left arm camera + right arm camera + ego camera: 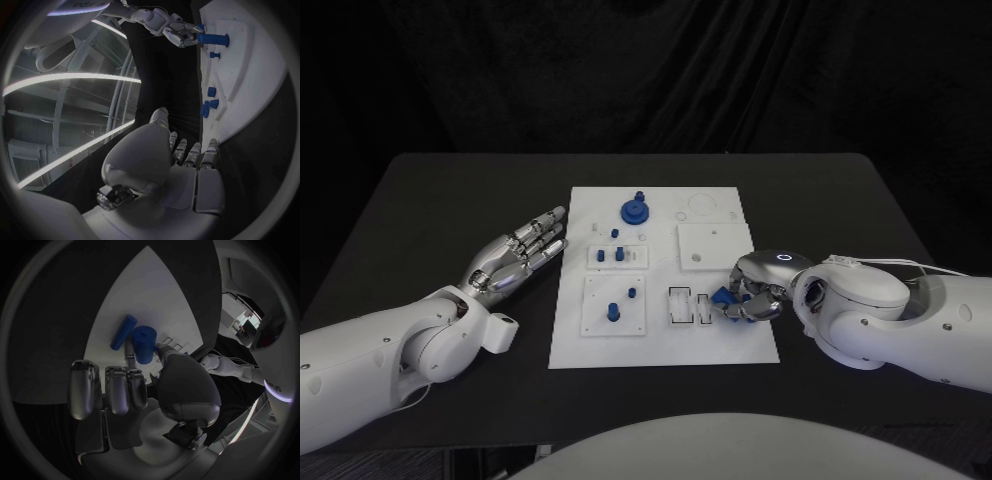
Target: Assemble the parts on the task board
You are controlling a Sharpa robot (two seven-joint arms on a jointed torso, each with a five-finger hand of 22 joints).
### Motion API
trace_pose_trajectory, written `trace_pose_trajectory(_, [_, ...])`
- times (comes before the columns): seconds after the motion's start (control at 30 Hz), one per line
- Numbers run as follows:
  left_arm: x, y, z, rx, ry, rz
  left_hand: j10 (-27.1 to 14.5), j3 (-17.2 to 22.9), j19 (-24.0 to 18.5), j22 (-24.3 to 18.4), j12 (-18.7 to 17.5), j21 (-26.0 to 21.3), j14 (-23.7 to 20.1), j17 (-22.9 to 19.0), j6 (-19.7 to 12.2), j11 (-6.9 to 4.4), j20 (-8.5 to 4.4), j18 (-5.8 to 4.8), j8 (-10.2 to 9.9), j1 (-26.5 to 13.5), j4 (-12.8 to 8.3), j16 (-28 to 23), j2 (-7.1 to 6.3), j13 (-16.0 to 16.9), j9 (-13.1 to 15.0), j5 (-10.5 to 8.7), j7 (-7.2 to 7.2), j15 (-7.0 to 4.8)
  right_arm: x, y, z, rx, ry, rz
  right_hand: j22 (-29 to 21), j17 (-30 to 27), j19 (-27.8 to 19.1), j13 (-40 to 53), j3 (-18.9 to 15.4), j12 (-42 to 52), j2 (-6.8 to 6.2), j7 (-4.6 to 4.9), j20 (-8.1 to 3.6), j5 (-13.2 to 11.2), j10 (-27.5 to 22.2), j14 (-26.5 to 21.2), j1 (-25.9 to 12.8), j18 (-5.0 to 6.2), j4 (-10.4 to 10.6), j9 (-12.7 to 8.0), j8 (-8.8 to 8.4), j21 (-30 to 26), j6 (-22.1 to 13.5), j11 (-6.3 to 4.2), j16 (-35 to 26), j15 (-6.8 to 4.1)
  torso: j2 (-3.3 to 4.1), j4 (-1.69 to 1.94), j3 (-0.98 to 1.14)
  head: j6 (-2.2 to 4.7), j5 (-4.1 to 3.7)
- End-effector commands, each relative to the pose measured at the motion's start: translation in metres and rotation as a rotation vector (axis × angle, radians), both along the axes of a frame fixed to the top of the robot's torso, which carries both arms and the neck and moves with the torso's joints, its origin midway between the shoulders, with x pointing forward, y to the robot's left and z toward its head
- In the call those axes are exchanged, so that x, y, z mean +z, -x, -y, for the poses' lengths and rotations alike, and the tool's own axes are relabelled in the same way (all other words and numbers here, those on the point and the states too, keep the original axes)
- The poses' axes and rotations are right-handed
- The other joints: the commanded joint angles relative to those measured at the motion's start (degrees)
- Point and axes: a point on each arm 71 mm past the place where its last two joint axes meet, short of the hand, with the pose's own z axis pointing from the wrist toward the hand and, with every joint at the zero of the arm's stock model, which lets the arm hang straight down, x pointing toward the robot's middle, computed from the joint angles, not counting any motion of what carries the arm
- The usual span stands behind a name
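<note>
The white task board [661, 345] lies in the middle of the black table. My right hand [759, 290] is over the board's near right part and grips a blue cylindrical part [726, 297] just right of two small rectangular slots [679, 305]. In the right wrist view the held part [144, 342] stands in front of my right hand [144, 400], with a second blue bar [123, 331] lying on the board beside it. My left hand [516, 252] is held open above the table left of the board, holding nothing.
A blue round part with a peg [635, 210] stands at the board's far end. Small blue pegs [600, 256] stand in the left blocks, and two more [612, 313] nearer me. A white square plate [714, 245] lies at the board's right.
</note>
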Motion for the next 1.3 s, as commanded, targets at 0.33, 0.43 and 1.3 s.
trace_pose_trajectory(0.33, [-0.002,0.002,0.002,-0.009,0.017,-0.007,-0.11,0.43,0.22,0.05,0.27,0.08,-0.07,0.01,0.05,0.48,0.43,0.97,-0.02,0.29,0.14,-0.09,0.53,0.06,0.04,-0.06,0.34,0.54,0.0,0.006,0.011,-0.263,-0.294,-0.136,12.48,6.14,2.98,15.07,4.59,0.15,1.11,-0.51,0.24,4.42,5.98,4.24,1.92,-0.73,-5.06,1.23,0.53,0.05,0.77,-0.31,-0.28,-0.21,0.04,-0.1,0.05,0.0,0.49])
trace_pose_trajectory(0.43, [-0.002,0.002,0.001,-0.008,0.017,-0.008,-0.11,0.46,0.27,0.17,0.28,0.1,-0.05,0.01,0.01,0.5,0.44,0.97,-0.03,0.28,0.15,-0.09,0.58,0.06,0.04,-0.12,0.36,0.56,0.005,0.004,0.013,-0.326,-0.371,-0.181,12.44,5.73,2.94,15.07,4.71,0.15,1.26,-0.6,0.18,4.94,5.98,4.18,1.29,-0.69,-5.01,1.52,0.73,-0.08,1.14,-0.39,-0.44,-0.27,0.01,-0.11,0.04,0.0,0.55])
trace_pose_trajectory(1.3, [-0.002,0.003,0.006,-0.017,0.02,-0.012,-0.13,0.53,0.33,0.23,0.3,0.14,-0.01,0.03,0.02,0.57,0.48,0.98,-0.02,0.28,0.17,-0.07,0.68,0.06,0.04,-0.38,0.35,0.6,-0.001,-0.005,-0.019,-0.342,-0.458,-0.422,11.32,4.05,1.53,15.07,4.13,0.15,2.61,-0.16,0.33,0.38,5.98,3.9,-4.96,0.1,-2.54,2.92,0.3,-3.34,-0.3,-0.04,-1.09,-0.04,0.19,0.03,-0.05,0.0,1.45])
